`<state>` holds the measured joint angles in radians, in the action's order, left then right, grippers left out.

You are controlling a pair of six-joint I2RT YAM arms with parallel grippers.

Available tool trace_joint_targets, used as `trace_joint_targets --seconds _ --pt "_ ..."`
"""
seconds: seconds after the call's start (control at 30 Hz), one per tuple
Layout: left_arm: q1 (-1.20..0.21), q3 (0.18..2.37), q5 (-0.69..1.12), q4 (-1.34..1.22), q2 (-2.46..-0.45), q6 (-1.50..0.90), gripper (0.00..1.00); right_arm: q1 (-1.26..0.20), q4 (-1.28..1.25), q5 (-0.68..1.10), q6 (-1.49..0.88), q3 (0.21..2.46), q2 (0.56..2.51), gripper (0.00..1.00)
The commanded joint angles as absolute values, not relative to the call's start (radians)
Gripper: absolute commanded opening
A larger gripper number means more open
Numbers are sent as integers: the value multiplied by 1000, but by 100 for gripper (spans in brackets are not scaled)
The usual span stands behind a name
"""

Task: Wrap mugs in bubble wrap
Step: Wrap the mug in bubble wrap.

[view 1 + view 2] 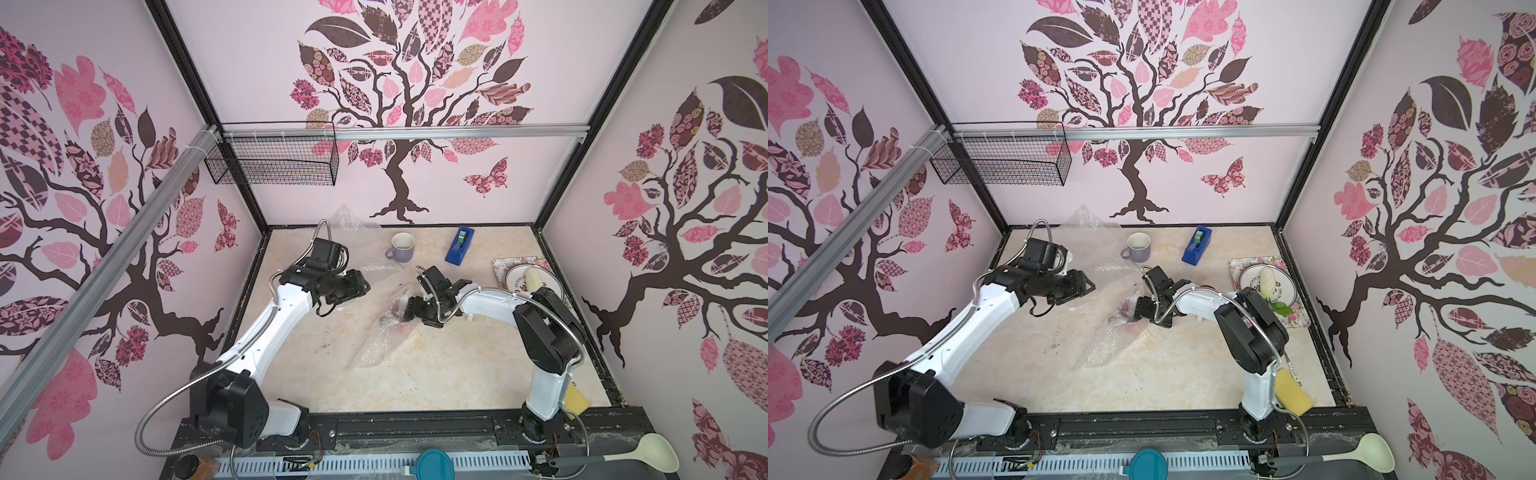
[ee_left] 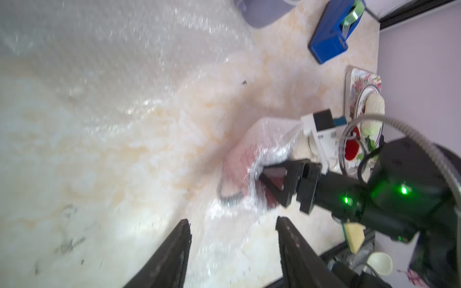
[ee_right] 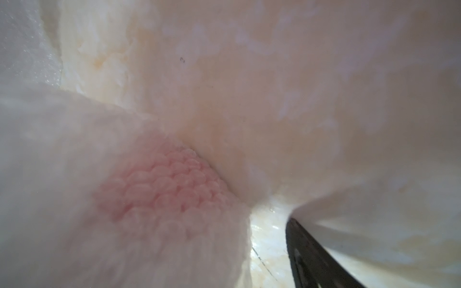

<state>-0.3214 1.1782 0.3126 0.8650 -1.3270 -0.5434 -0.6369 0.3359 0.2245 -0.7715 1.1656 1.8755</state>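
red mug [image 1: 395, 312] [image 1: 1125, 309] [image 3: 159, 184]: dead centre in both top views, lying on the tabletop and bundled in bubble wrap [image 1: 374, 349]. The loose tail trails toward the lower left, and pink glows through the bubbles in the right wrist view.
lavender mug [image 1: 402, 247]: upright and bare at upper centre, well apart from the bundle.
second sheet [image 1: 374, 262]: spread out, just left of the lavender mug.
right gripper [image 1: 406, 312]: pressed into the bundle from the right! One finger [image 3: 311, 251] shows and the other is buried under wrap. Clamped or only leaning on it, I cannot tell.
left gripper [image 1: 365, 286] [image 2: 234, 249]: fingers apart with nothing between them, hovering at the second sheet's edge.
writing: there is dark print on the plate [image 1: 515, 277], too small to read.
around: blue tape dispenser [image 1: 459, 245] at upper centre right, floral tray [image 1: 503, 264] under the plate, pale ribbed lump [image 1: 533, 279] on the plate. Yellow sponge [image 1: 577, 401] at lower right, ladle [image 1: 652, 453] and teal lid [image 1: 432, 465] along the bottom edge, wire basket [image 1: 274, 162] at upper left.
in the way: the right arm [image 1: 490, 299] covers part of the plate and tray in both top views.
one view only: the left wrist view catches a red patch [image 2: 351, 149] beside the plate, half hidden. What it is, I cannot tell.
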Motion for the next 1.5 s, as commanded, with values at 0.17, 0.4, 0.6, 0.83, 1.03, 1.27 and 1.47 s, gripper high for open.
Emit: trace_joint_targets --seconds 0.17,0.4,0.6,0.83,1.03,1.27,1.47 --pt "-335 850 434 1060 -1171 -629 52 -637 411 158 -769 1153 1958 79" --pt "-423 806 361 989 -1280 -645 49 -638 420 168 -749 1176 1959 79" --pt "-451 800 231 950 -1374 -663 47 -640 411 182 -746 1168 1957 79" --pt "-466 710 356 752 -1451 -696 44 -639 405 187 -744 1155 1953 78" --pt "-468 705 400 679 -1462 -683 22 -640 410 187 -742 1157 1954 77" --pt "-469 799 482 706 -1394 -675 0 -639 411 192 -744 1157 1950 76" --pt "-469 969 603 647 -1331 -748 0 -640 413 192 -748 1161 1941 76"
